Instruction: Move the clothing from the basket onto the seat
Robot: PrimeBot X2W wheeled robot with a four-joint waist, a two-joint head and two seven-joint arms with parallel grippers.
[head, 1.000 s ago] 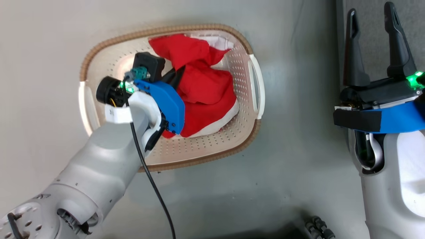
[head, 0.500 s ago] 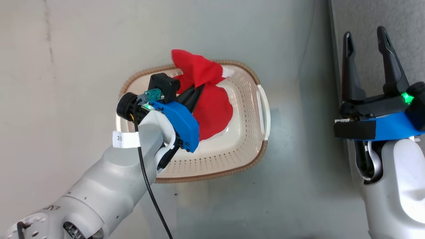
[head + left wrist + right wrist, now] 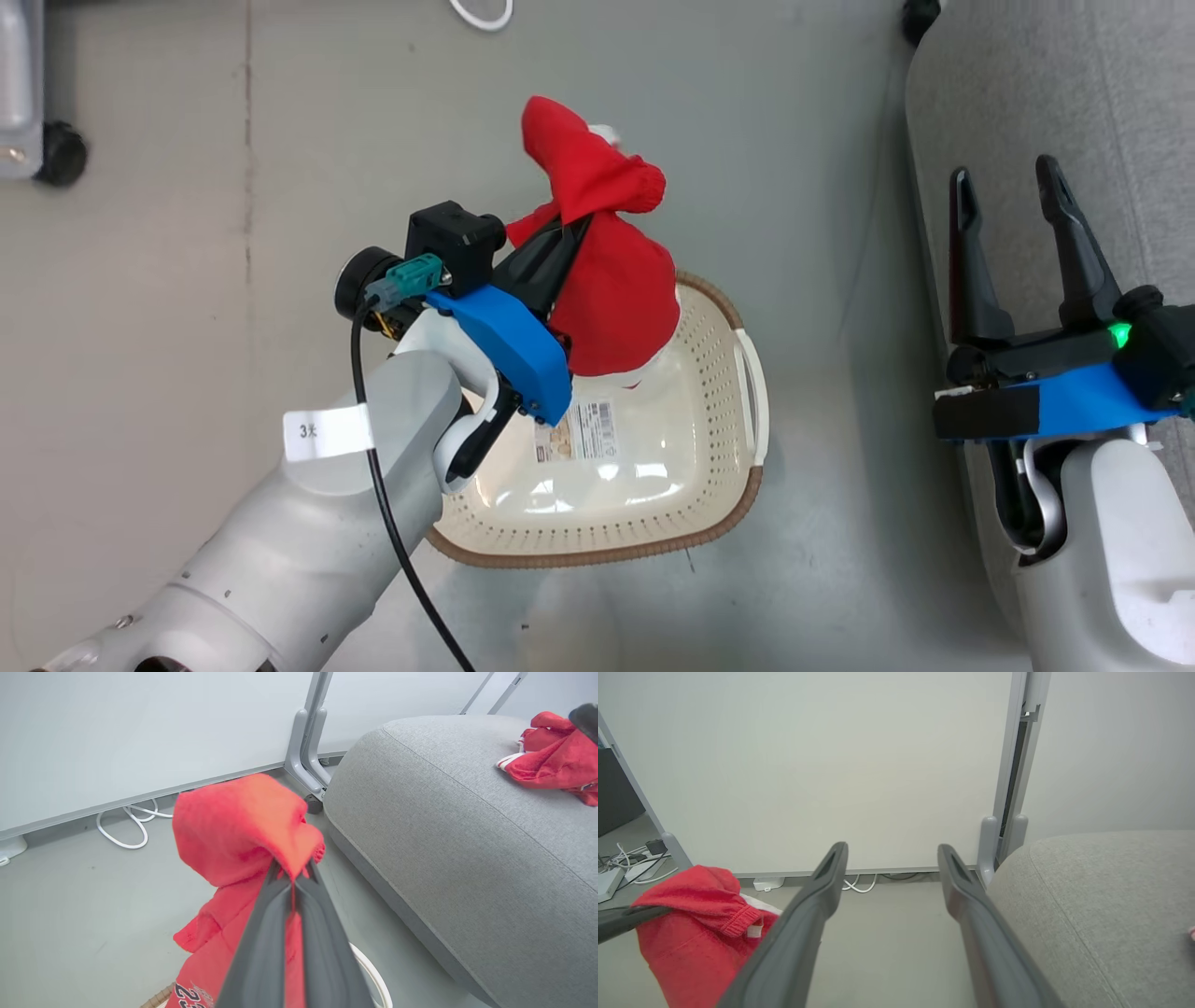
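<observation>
Red cloth, a jersey (image 3: pixel 611 280) with dark numerals near its hem, hangs from the left hand (image 3: pixel 571 233). That hand's two dark fingers are pressed together on a fold near the top of the garment. The bunched fabric dangles over the far rim of the basket (image 3: pixel 738 485), and I cannot tell from here whether its lowest edge touches the plastic. The basket stands on the grey floor (image 3: pixel 140 327), and its base shows bare around the barcode sticker (image 3: pixel 579 429).

The grey seat (image 3: pixel 1027 84) lies off to the robot's right, well apart from the jersey. Another red garment (image 3: pixel 556 765) already rests on its top. The right hand (image 3: pixel 1001 168) hovers by the seat's near edge, fingers spread wide and holding nothing.

To my eye this is the carrying step: the jersey is out of the basket and not yet over the cushion. The next move calls for swinging the left arm across toward the seat. It should go high enough that the trailing hem passes the rounded edge without dragging, and it should keep off the idle right hand, which stands near that path. Once the cloth is over the upholstery, the fingers can part and let it drop.
</observation>
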